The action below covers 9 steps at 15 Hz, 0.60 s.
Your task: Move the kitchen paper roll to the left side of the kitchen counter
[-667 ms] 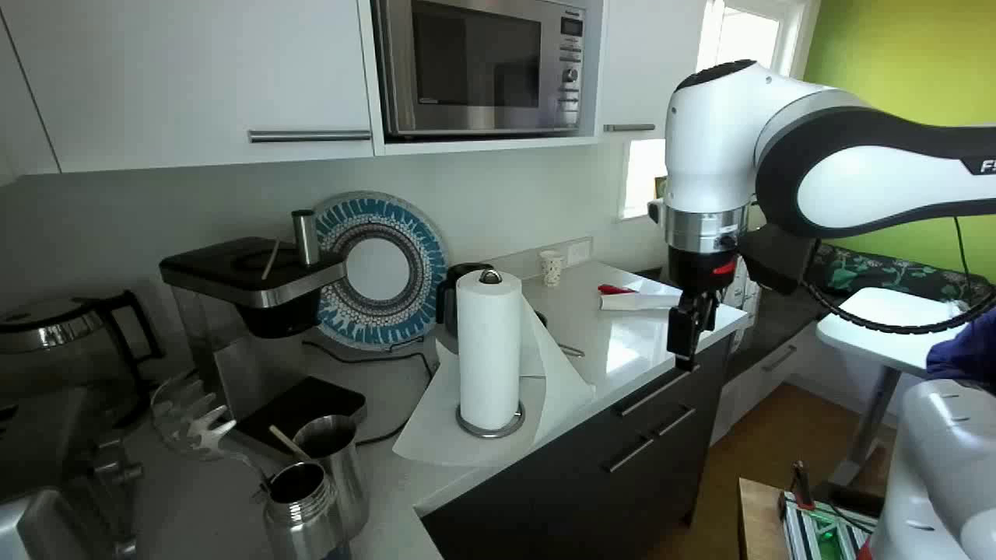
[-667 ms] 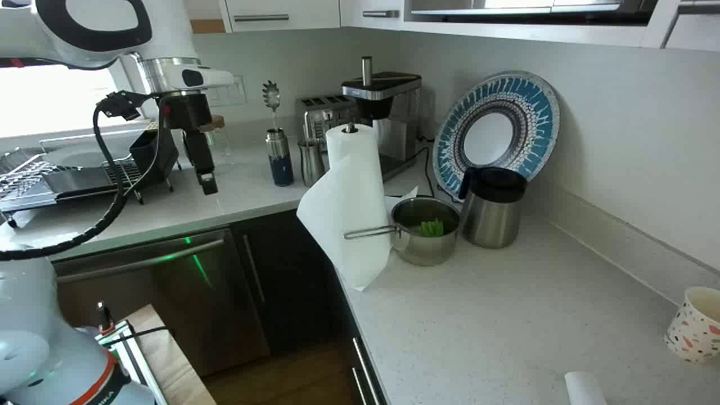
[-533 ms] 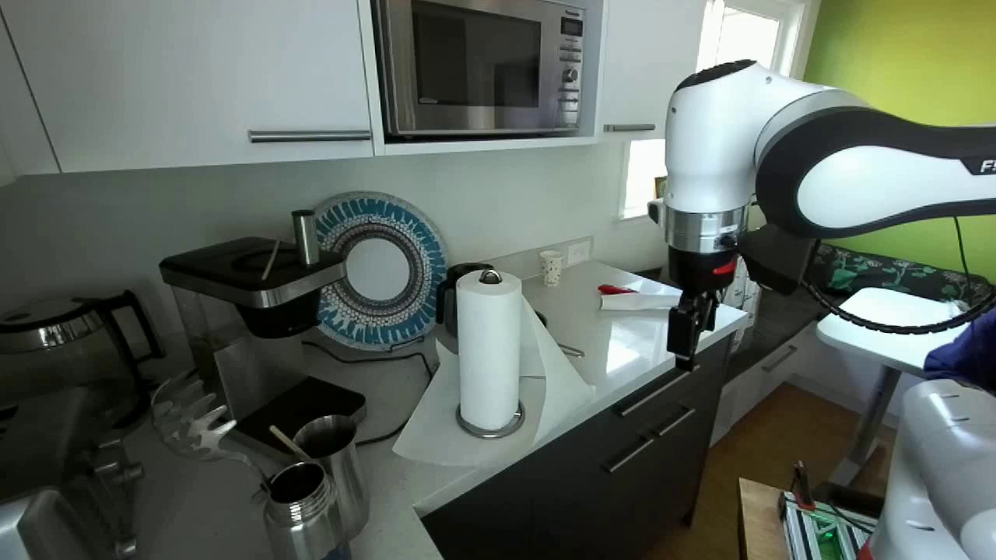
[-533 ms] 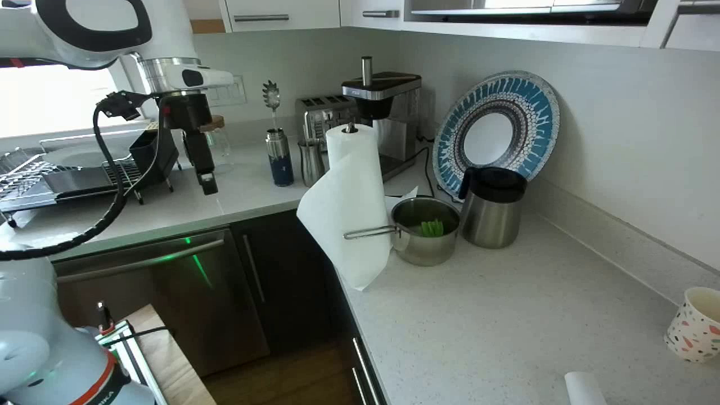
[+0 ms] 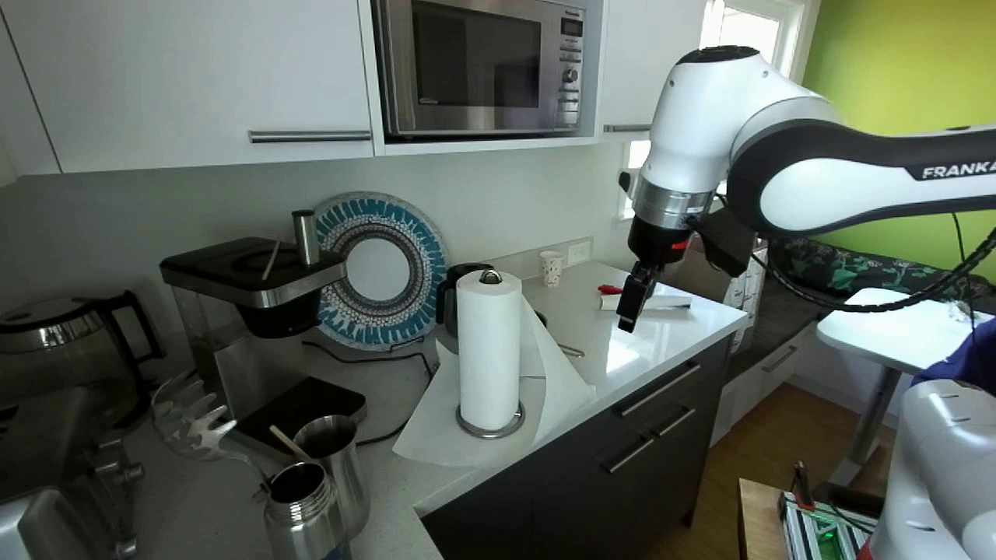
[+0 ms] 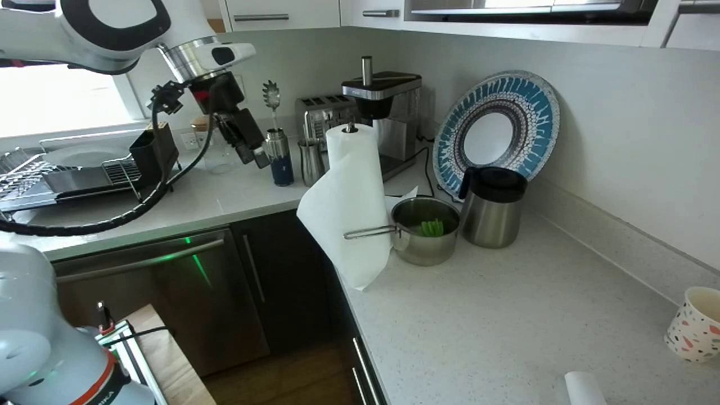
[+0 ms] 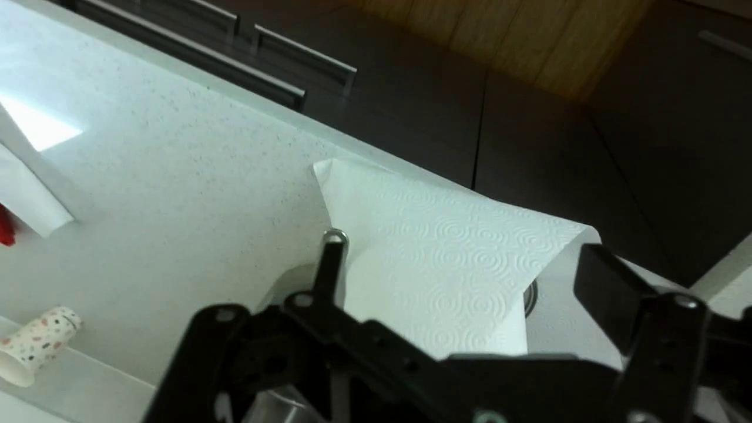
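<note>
Paper roll [image 5: 490, 358]: upright on its metal stand [image 5: 493, 434], near the front edge of the table [image 6: 495, 326], a pot [image 6: 424, 247] beside it; position unchanged.
Fingers [image 7: 608, 285]: spread apart, holding nothing; now tilted and moved closer, not touching.
Task status, judged: approach begun; grasp and leftward move outstanding.

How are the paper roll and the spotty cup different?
The paper roll is tall; the spotty cup is short. The paper roll is plain white; the spotty cup has coloured specks. The paper roll sits on a metal stand; the spotty cup stands right on the counter. Both are upright.
</note>
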{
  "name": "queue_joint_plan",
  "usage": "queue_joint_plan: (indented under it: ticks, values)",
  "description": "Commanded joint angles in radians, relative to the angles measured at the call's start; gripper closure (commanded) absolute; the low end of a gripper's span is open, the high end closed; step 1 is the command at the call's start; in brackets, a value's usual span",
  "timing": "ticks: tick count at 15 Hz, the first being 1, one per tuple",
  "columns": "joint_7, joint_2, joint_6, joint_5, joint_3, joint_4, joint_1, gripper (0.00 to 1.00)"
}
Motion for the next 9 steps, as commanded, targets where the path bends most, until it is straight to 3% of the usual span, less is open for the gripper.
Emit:
queue_joint_plan:
  ticks: [1, 5, 6, 9]
  values:
    - [-0.192, 0.115, -0.004, 0.05, -0.094, 0.12, 0.065, 0.0]
    - [-0.42, 0.212, -0.081, 0.107, -0.158, 0.274, 0.111, 0.0]
    - [-0.334, 0.154, -0.025, 0.07, -0.129, 0.195, 0.079, 0.0]
    - [-0.346, 0.171, -0.031, 0.074, -0.134, 0.217, 0.08, 0.0]
